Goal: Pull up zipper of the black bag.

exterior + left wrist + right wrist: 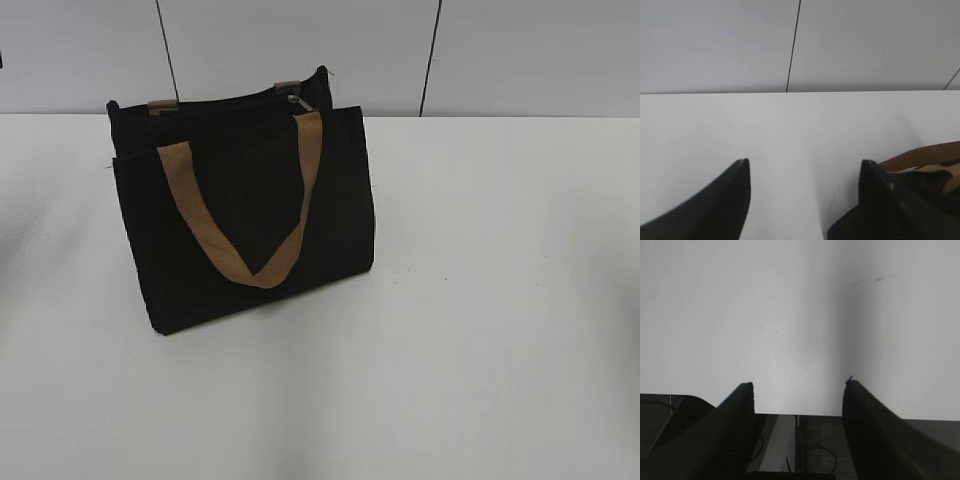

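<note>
The black bag (pixel 240 220) stands upright on the white table, left of centre in the exterior view. A tan strap handle (pixel 240 205) hangs down its front face. The zipper (pixel 225 102) runs along the top edge, with a small silver pull (pixel 296 101) near its right end. Neither gripper shows in the exterior view. My left gripper (pixel 804 170) is open and empty over bare table; a tan strap of the bag (pixel 925 162) shows behind its right finger. My right gripper (pixel 799 385) is open and empty, over the table's edge.
The white table (pixel 480 300) spreads to the right and front of the bag. A grey panelled wall (pixel 300 50) stands behind it. In the right wrist view the table edge (pixel 800 412) and dark floor with cables lie below the fingers.
</note>
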`<state>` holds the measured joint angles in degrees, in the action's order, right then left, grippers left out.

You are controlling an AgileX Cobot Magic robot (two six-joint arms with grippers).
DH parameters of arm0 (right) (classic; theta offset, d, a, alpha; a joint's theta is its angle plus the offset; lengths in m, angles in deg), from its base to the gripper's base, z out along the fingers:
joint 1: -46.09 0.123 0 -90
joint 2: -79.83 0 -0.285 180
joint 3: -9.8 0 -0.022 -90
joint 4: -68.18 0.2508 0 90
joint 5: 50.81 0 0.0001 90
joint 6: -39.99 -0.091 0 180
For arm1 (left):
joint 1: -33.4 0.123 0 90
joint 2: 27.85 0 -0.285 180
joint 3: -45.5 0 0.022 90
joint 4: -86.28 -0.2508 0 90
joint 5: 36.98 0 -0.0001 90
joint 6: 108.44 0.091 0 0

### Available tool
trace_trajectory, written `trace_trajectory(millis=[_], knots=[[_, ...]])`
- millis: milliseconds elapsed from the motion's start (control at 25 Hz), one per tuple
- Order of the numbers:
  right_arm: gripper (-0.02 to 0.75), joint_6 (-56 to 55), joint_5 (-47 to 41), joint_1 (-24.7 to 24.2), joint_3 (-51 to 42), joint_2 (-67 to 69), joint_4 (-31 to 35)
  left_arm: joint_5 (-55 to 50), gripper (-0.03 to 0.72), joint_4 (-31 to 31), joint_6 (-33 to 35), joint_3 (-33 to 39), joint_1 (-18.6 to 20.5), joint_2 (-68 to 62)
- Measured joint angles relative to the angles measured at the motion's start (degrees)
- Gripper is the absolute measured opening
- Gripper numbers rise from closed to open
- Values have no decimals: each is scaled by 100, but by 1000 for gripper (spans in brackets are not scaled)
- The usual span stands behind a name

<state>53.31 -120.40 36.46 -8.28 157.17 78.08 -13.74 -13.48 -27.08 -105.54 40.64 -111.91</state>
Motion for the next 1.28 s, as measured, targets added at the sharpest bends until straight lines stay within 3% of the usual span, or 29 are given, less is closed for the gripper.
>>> trace_trajectory(millis=[200,440,680,1000,1280], knots=[[428,173,50,0,-1021,-1731,23,11,509,-17,-34,0,0,0],[428,291,812,0,-2208,-4078,35,11,509,-19,-36,0,0,0],[428,151,970,0,-2981,-5626,41,29,509,-19,-40,0,0,0],[428,134,1110,0,-3087,-6892,41,76,509,-23,-40,0,0,86],[428,109,1132,21,-3087,-6999,29,369,509,-23,-40,0,0,130]])
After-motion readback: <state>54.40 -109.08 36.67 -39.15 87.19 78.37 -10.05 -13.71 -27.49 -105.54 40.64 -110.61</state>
